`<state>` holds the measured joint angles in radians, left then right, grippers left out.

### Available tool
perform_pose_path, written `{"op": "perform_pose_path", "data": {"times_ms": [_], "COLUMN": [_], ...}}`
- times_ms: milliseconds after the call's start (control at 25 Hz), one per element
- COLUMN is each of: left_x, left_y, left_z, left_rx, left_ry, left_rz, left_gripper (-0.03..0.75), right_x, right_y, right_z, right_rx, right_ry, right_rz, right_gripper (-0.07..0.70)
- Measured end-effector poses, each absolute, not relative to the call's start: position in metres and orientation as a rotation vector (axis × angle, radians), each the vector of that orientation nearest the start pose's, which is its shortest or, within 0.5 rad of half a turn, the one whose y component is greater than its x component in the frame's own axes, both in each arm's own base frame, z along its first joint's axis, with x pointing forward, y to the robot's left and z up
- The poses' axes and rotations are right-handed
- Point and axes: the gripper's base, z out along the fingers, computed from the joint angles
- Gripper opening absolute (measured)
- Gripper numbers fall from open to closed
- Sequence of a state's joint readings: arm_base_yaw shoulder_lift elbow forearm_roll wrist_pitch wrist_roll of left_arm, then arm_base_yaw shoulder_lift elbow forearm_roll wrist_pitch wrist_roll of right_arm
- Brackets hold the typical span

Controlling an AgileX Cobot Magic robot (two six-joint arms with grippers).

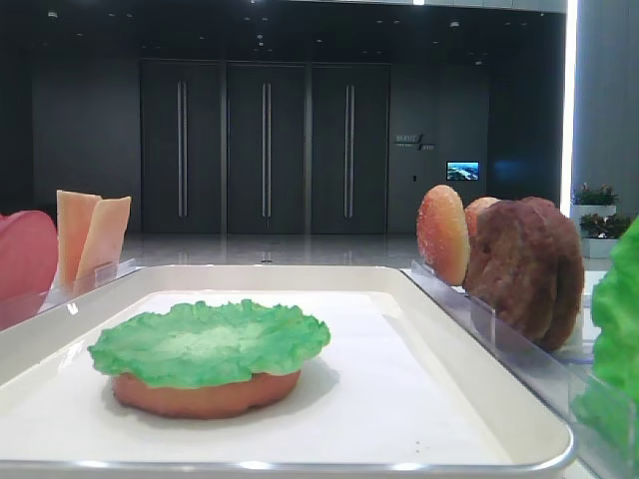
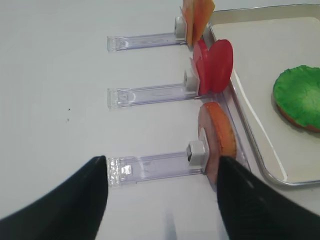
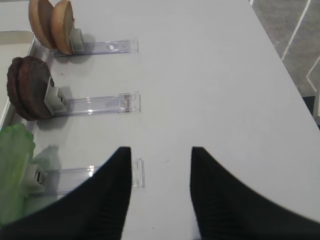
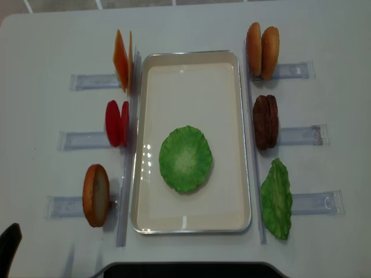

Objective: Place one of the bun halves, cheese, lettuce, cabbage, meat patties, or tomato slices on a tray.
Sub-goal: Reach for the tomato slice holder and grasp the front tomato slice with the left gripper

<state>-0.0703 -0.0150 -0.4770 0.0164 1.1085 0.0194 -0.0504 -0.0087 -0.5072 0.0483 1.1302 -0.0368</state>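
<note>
On the tray [image 4: 240,133], towards its near edge, lettuce [image 4: 185,158] laid flat over a bun half [image 1: 205,391], left gripper [image 2: 162,187] spread wide, nothing held, right gripper [image 3: 161,185] likewise parted and empty above the table [image 3: 210,75].

We see a white table [image 4: 191,26] carrying a white tray [image 4: 243,139] at its middle, long sides running toward the near and far edges. Six clear plastic holders [image 4: 298,136] lie flat on the table (three along each long side of the tray), their outer ends pointing toward the table's left and right edges.
</note>
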Motion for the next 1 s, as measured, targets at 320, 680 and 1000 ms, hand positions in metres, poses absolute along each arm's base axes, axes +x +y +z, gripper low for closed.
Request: {"op": "perform_pose_path", "data": {"times_ms": [320,680,1000], "left_x": [-0.008,0.017,0.084], "left_y": [0.003,0.002,-0.002], "left_z": [0.269,0.270,0.299], "left_rx": [0.092,0.072,0.007], "left_ry": [2.100,2.288,2.474], "left_rz": [0.007,0.016,0.000], "left_gripper": [0.517,0.517,0.500], "right_x": [-0.010,-0.010,-0.010], "right_y": [0.004,0.004,0.004], "right_z": [0.274,0.274,0.274], "right_rx": [0.010,0.010,0.010], "right_ry": [2.097,2.097,2.098], "right_rz": [0.006,0.006,0.006], "right_gripper": [0.274,0.274,0.274]}}
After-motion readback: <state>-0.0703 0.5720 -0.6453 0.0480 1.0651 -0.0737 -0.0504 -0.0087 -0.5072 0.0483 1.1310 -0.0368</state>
